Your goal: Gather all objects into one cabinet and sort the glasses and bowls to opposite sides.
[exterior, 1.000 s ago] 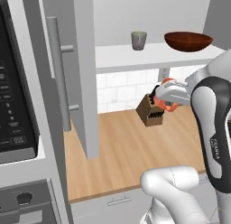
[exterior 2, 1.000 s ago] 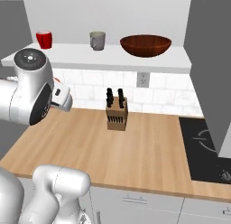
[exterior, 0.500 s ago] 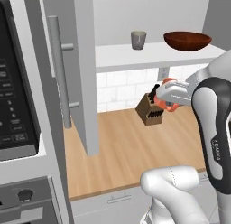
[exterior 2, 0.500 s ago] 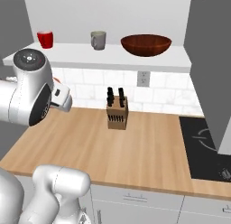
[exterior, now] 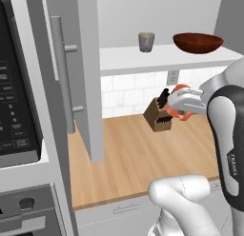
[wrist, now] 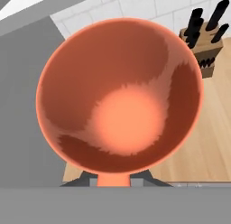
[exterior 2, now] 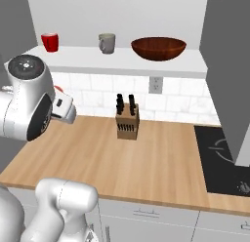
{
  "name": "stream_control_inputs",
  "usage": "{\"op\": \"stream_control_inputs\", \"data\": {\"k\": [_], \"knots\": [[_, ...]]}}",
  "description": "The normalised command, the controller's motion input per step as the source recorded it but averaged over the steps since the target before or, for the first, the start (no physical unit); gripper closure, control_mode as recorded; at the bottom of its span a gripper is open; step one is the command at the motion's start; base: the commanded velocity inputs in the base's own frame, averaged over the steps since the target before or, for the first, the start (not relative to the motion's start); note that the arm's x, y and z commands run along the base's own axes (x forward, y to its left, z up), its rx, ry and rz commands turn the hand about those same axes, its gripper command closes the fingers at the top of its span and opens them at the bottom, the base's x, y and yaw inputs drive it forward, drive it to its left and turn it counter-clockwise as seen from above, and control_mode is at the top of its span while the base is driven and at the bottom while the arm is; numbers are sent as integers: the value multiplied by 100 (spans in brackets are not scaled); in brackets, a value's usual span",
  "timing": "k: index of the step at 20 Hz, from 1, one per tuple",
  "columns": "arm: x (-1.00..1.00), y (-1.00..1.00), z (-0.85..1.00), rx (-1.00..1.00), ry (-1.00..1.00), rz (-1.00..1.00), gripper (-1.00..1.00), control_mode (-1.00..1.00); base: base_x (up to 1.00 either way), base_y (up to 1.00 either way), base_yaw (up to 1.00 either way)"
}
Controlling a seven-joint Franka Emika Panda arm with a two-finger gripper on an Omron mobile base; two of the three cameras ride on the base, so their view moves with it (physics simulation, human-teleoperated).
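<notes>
My gripper is shut on the orange-red cup and holds it above the wooden counter, below the cabinet's white shelf. Seen along the hand, the orange-red cup shows its open mouth and hides the fingertips. On the shelf stand the grey tumbler and the wide dark reddish-brown bowl. From the right side, the red cup stands at the shelf's left, then the grey tumbler, then the bowl. The grey cabinet door with its bar handle stands open.
A wooden knife block stands on the counter by the tiled wall, just behind the held cup. The black microwave is on the left. A black cooktop lies at the right, below another open grey door.
</notes>
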Motion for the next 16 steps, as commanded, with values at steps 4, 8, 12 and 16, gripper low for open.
{"op": "stream_control_inputs", "data": {"k": [4, 8, 12, 16], "knots": [[-8, 11, -16, -10, -3, 3, 100, -100, 0, 0, 0], [2, 21, 5, -3, 0, 0, 100, -100, 0, 0, 0], [-3, 2, 45, 0, 22, 0, 100, -100, 0, 0, 0], [0, 11, 3, 0, 2, 0, 100, -100, 0, 0, 0]]}}
